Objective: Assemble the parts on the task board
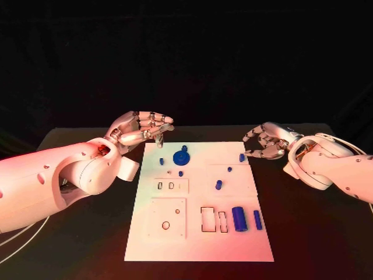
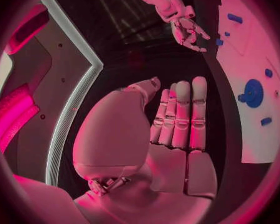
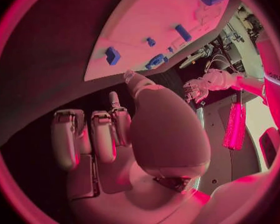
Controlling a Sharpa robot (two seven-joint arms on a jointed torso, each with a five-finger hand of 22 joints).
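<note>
Landmark: the task board, a white plate lying flat in the middle of the black counter.
Left robot hand: raised just off the board's far left corner, fingers curled in toward the thumb. One fingertip points down near the board's edge. In the left wrist view the fingers lie straight and close together, with nothing seen against them.
Right robot hand: just off the board's far right corner, fingers bent inward and a little apart, nothing seen in it. The right wrist view shows its fingers curled over bare counter beside the board.
Gear: a round blue part with a hub, on the far part of the board, nearer the left hand's side.
Small blue parts: one just beside the gear toward the left edge, one near the far right edge, a peg about mid-board.
Large cylinder: lying in the near right part of the board, with a slimmer blue rod just beside it toward the right edge.
Recesses: outlined slots just beside the large cylinder, toward the board's middle.
</note>
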